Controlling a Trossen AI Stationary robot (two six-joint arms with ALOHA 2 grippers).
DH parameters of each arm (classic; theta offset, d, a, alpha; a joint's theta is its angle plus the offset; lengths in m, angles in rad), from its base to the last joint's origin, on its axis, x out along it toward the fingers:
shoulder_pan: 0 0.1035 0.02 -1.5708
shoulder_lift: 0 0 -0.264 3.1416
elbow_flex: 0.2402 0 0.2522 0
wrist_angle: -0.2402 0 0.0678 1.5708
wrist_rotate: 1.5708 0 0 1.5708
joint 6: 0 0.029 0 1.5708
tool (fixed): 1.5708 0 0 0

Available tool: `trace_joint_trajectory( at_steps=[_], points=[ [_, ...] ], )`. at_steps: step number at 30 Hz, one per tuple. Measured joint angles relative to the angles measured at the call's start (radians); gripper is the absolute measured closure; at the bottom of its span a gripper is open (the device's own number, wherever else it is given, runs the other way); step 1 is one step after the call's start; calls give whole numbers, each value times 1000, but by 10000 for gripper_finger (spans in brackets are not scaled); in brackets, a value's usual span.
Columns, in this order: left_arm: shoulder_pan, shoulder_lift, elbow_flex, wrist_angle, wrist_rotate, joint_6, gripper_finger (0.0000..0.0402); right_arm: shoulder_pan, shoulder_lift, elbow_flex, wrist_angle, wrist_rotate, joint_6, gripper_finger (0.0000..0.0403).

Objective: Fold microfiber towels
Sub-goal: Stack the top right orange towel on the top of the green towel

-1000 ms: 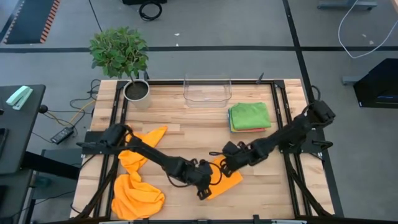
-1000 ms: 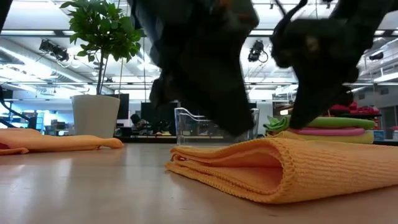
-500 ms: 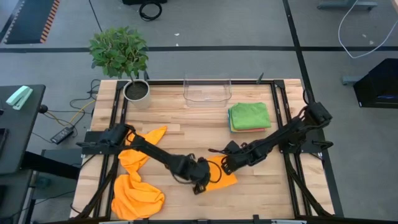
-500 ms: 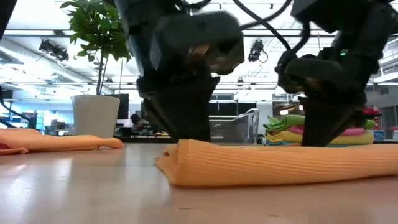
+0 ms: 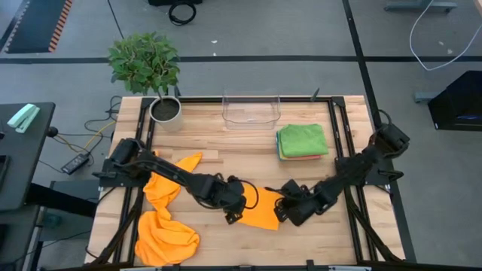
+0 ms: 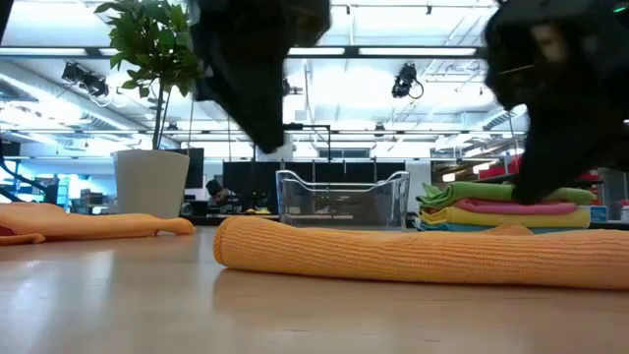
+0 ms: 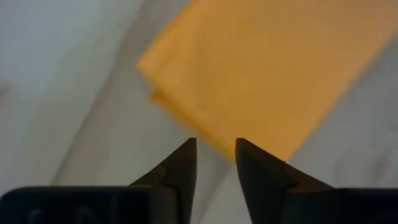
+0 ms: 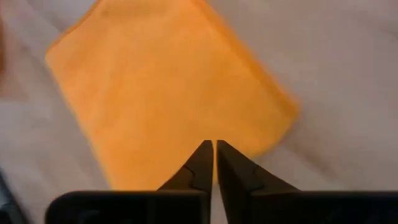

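left gripper (image 7: 215,146): fingers a small gap apart, holding nothing, raised just off the near edge of the folded orange towel (image 5: 263,211). in the high view it sits at the towel's left side (image 5: 232,209).

right gripper (image 8: 214,149): fingers pressed together with nothing between them, tips over the towel's edge; in the high view it sits at the towel's right side (image 5: 290,213), so the two grippers flank the cloth.

folded orange towel: lies flat on the wooden table (image 5: 226,162), front centre, a neat thick fold in the low view (image 6: 413,256).

loose orange towel (image 5: 172,175): spread unfolded under the left arm, at the table's left.

crumpled orange towel (image 5: 166,235): bunched at the front left corner, touching the loose one.

stack of folded towels (image 5: 303,141): green on top, right rear of the table (low view shows yellow, pink and a blue layer beneath (image 6: 506,206)).

clear plastic bin (image 5: 251,109): rear centre, just beside the stack.

potted plant (image 5: 147,64): rear left corner.
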Motion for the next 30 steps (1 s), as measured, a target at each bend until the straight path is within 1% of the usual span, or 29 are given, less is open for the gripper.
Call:
trace_joint_trajectory(
  at_steps=[3, 6, 9, 11, 14, 16, 19, 23, 25, 27, 30],
  points=[
    [15, 0, -8, -35, -1, -3, 246, 72, 0, -1, 6, 33, 113, 348],
    [28, -22, -83, 53, 38, 12, 220, 151, 0, -2, -4, 104, 241, 307],
    [28, -64, -227, 248, 108, -28, 216, 209, 0, -2, -23, 175, 346, 261],
    [27, -102, -358, 430, 150, -84, 223, 229, 0, -2, -29, 215, 389, 232],
    [34, -156, -522, 723, 160, -244, 233, 232, 12, -2, -41, 248, 437, 198],
    [42, -170, -589, 823, 153, -295, 235, 217, 31, -7, -42, 251, 468, 182],
    [42, -169, -636, 825, 119, -333, 226, 199, 55, -34, 5, 243, 497, 166],
    [37, -170, -654, 849, 32, -336, 195, 176, 68, -72, 63, 228, 513, 157],
    [42, -160, -653, 867, 18, -334, 177, 162, 69, -100, 104, 215, 513, 156],
    [43, -147, -650, 898, 16, -332, 162, 146, 81, -128, 182, 212, 496, 156],
    [43, -93, -649, 962, -2, -342, 146, 134, 109, -155, 281, 227, 474, 156]
  ],
)
